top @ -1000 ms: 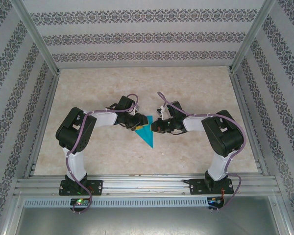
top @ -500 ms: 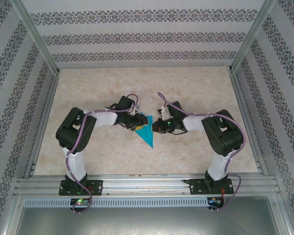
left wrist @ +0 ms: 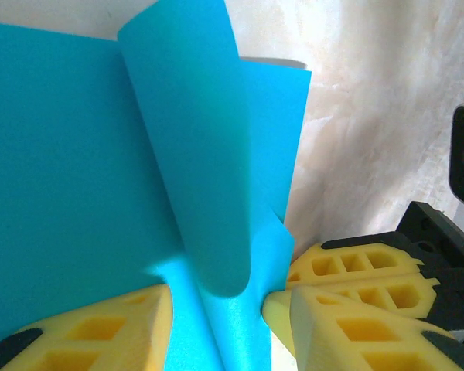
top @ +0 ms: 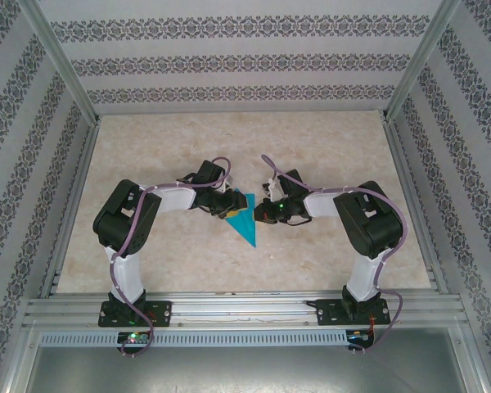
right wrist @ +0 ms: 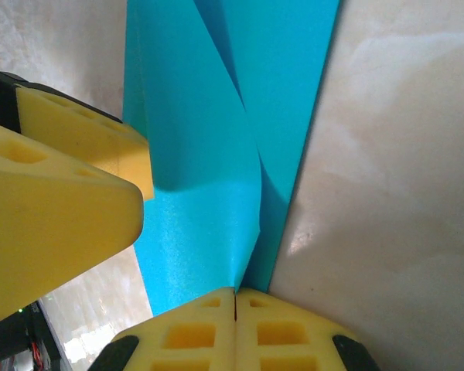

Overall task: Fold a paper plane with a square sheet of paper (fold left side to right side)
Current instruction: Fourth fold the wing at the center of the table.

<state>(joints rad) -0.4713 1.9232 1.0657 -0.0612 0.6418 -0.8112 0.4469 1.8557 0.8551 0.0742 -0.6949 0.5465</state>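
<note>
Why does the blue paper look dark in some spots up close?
Left wrist view: the curled flap of the thin teal-blue paper sheet throws a soft shadow at its base. Right wrist view: the raised fold shades the layer under it. Top view: evenly lit.

From above, my left gripper (top: pixel 227 210) covers the upper left part of the paper (top: pixel 247 225), and its creases are too small to make out. In my left wrist view the paper runs out past the left, top and bottom edges, the raised flap hides the layer under it, and my fingers (left wrist: pixel 85 332) are cut off at the bottom. At my right gripper (right wrist: pixel 235 300), closed, I cannot tell if paper is pinched in the seam.
</note>
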